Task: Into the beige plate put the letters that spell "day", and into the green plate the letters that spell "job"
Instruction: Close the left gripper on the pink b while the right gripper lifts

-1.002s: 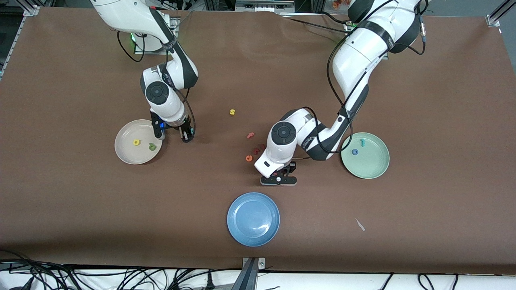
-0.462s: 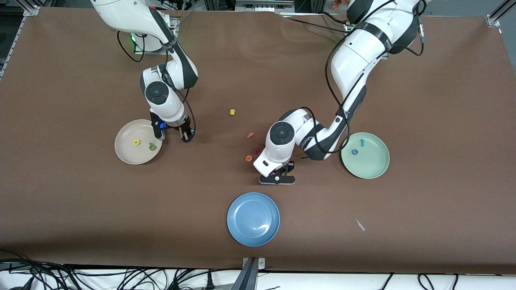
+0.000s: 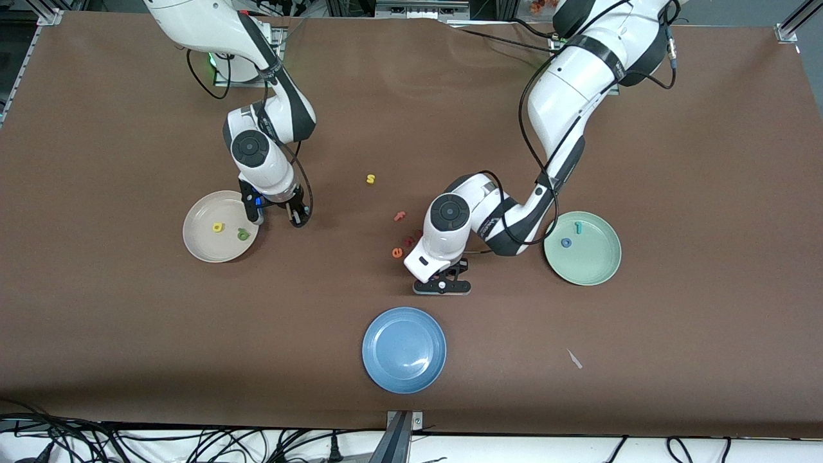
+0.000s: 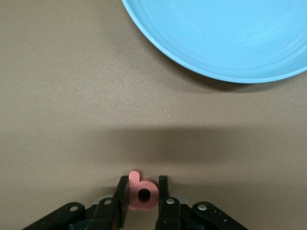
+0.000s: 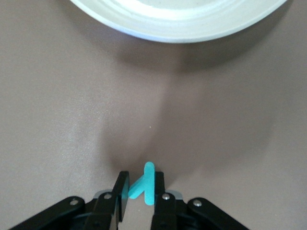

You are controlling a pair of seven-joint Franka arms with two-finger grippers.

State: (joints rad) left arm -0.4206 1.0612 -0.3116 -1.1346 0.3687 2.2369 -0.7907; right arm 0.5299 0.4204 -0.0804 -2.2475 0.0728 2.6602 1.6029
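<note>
Left gripper (image 4: pixel 142 192) clamps pink b (image 4: pixel 142 190), blue plate (image 4: pixel 225 43) just ahead. Right gripper (image 5: pixel 140 189) clamps teal y (image 5: pixel 144 186) beside beige plate (image 5: pixel 177 19).

Pink b (image 4: pixel 142 191), teal y (image 5: pixel 144 188) clamped.

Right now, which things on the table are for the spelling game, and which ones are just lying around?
For the game:
- beige plate with yellow a, green d
- green plate with teal j, blue o
- pink b in left claw
- teal y in right claw

Just lying around:
- blue plate
- yellow s
- pink f
- orange e
</note>
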